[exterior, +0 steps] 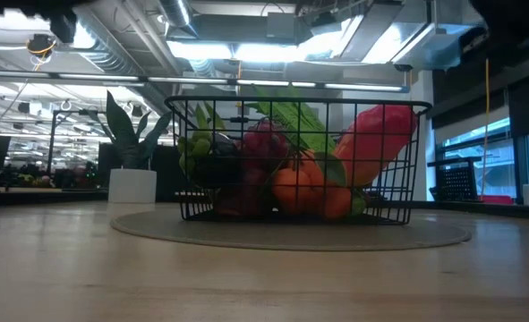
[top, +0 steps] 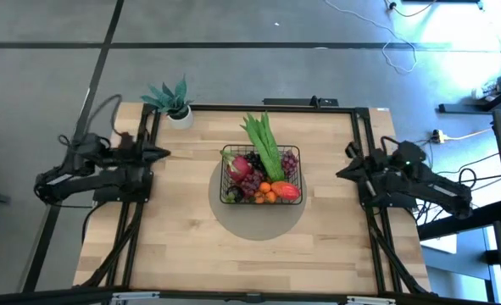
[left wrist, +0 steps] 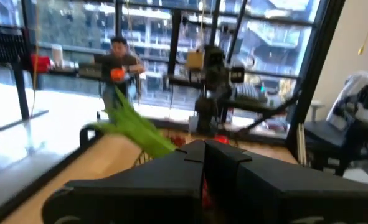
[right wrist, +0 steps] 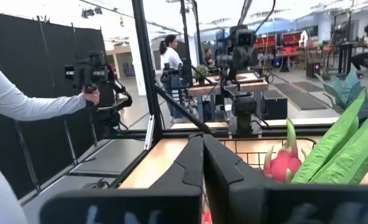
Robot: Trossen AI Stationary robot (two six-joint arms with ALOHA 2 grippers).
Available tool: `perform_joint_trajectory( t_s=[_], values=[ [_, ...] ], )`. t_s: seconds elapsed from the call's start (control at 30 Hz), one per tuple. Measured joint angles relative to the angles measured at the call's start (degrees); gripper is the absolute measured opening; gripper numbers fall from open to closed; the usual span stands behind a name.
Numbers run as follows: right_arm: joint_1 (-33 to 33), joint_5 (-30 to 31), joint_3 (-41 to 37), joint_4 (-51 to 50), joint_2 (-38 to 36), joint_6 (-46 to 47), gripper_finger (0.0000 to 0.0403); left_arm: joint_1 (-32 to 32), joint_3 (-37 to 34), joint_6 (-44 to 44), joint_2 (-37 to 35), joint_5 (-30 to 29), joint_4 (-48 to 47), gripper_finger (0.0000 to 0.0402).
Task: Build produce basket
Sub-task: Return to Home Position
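Note:
The black wire basket [top: 260,175] stands on a grey round mat [top: 258,222] at the table's middle, its base on the mat [exterior: 291,234]. It holds long green pods [top: 264,140], a pink dragon fruit [top: 240,166], grapes, small oranges [top: 267,191] and a red-yellow mango [top: 286,190]. My left gripper [top: 167,153] is shut and empty at the table's left edge. My right gripper [top: 340,173] is shut and empty at the right edge. Both point at the basket.
A spiky teal plant in a white pot [top: 178,108] stands at the table's far left corner. Bare wood lies in front of the basket. A person's sleeve and hand with a camera rig [right wrist: 87,78] show in the room beyond, off the table.

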Motion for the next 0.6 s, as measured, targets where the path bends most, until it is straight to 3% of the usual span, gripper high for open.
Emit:
perform_joint_trajectory(
  t_s=[0.3, 0.6],
  values=[
    [0.0, 0.47, -14.67, 19.62, 0.02, -2.17, 0.0, -0.02, -11.74, 1.49, 0.0, 3.79, 9.02, 0.0],
    [-0.04, 0.44, -15.41, 15.86, 0.2, -6.04, 0.0, -0.02, -19.87, 2.85, 0.0, 8.26, 12.66, 0.0]
  ],
)
